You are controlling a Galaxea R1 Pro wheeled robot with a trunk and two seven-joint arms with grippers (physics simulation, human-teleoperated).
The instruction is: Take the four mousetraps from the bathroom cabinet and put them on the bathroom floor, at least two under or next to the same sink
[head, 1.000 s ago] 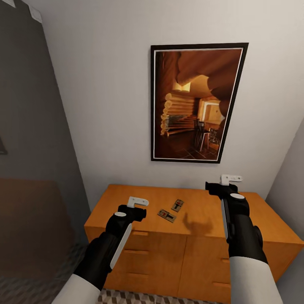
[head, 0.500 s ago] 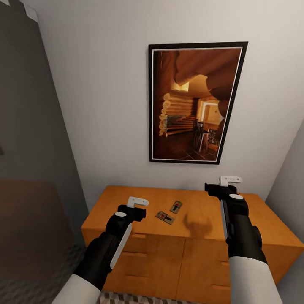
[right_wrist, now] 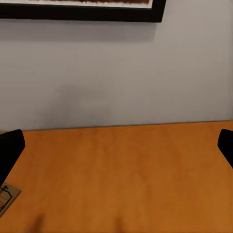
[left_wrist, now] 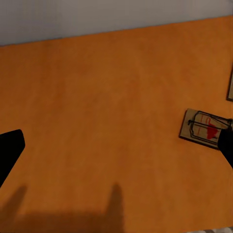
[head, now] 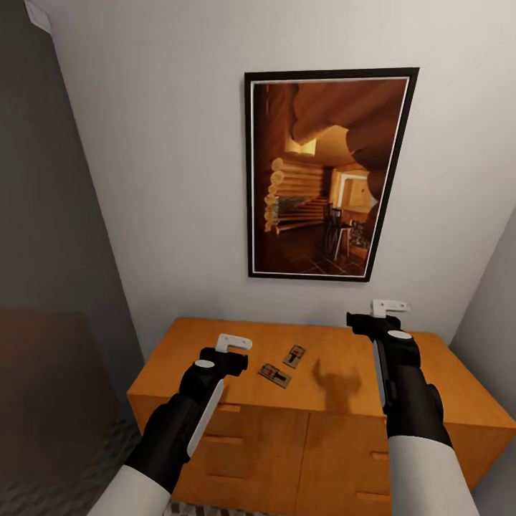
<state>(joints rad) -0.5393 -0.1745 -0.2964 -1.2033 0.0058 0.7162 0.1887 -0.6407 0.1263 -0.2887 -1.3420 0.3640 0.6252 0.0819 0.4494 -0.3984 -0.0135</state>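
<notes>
Camera shifted; two mousetraps (head: 284, 365) visible atop cabinet (head: 344, 423)

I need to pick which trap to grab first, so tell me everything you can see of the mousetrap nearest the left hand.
The nearer mousetrap is a small flat rectangular board, wood by its look, lying flat on the orange-brown cabinet top. It carries dark wire spring parts and a red mark, clearest in the left wrist view. It sits askew to the cabinet's front edge, apart from a second mousetrap behind it. Nothing touches it but the cabinet.
</notes>
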